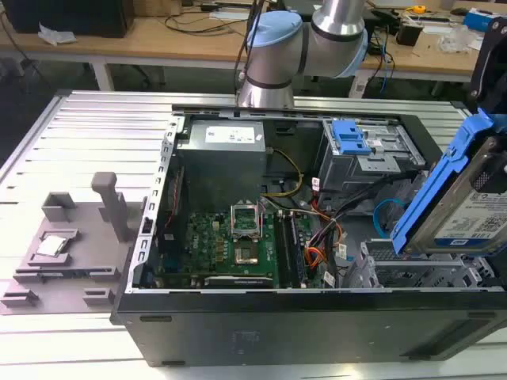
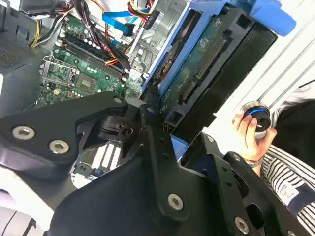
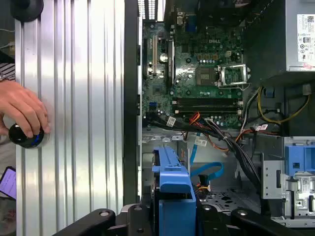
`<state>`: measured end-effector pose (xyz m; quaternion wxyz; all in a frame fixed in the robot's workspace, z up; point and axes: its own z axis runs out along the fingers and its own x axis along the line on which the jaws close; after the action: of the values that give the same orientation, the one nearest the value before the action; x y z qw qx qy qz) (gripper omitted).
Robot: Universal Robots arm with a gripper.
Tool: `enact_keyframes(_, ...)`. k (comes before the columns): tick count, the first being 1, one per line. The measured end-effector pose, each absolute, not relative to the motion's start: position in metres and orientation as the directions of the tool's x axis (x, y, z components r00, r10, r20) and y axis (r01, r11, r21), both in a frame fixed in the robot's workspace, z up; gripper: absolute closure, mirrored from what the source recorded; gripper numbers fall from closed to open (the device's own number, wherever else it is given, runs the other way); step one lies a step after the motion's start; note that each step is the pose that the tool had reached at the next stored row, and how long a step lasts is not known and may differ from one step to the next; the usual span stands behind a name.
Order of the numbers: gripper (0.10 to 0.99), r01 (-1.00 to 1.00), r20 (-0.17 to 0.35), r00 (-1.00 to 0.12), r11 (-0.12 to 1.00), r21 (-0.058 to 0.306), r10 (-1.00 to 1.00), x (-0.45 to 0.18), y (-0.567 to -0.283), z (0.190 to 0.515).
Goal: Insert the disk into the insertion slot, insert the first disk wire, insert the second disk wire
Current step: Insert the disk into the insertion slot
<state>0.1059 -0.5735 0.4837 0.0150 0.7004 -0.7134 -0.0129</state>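
The disk (image 1: pixel 469 212), a silver drive with a white-and-blue label in a bright blue carrier (image 1: pixel 440 184), hangs tilted on edge above the case's front corner at the exterior view's right. My gripper (image 1: pixel 493 154) is shut on it from above. In the second wrist view the black fingers (image 2: pixel 147 123) clamp the carrier's end, and the disk's (image 2: pixel 206 64) dark underside and connector edge show. The carrier (image 3: pixel 173 189) sits between the gripper links in the first wrist view. The insertion slot (image 1: pixel 420 273), a flat grey perforated cage, lies just below the disk, apart from it.
The open computer case (image 1: pixel 238 324) holds a green motherboard (image 1: pixel 230 245), loose wires (image 1: pixel 325 229) and a taller cage with a blue latch (image 1: pixel 352 138). A grey fixture (image 1: pixel 71 237) lies on the ribbed table. A person's hand (image 3: pixel 24 110) rests on a black knob (image 3: pixel 22 136).
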Motion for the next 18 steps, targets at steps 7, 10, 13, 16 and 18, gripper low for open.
enact_keyframes(7, 0.722, -0.999, 0.003, -0.018, 0.018, 0.039, -1.0, 0.103, -0.573, 0.476)
enact_keyframes(10, 0.722, -0.999, 0.003, -0.018, 0.018, 0.039, -1.0, 0.103, -0.573, 0.475)
enact_keyframes(13, 0.722, -0.999, 0.003, -0.018, 0.018, 0.039, -1.0, 0.103, -0.573, 0.473)
enact_keyframes(16, 0.722, -0.999, 0.003, -0.018, 0.018, 0.039, -1.0, 0.103, -0.573, 0.471)
enact_keyframes(18, 0.722, -0.999, 0.003, -0.018, 0.018, 0.039, -1.0, 0.103, -0.573, 0.469)
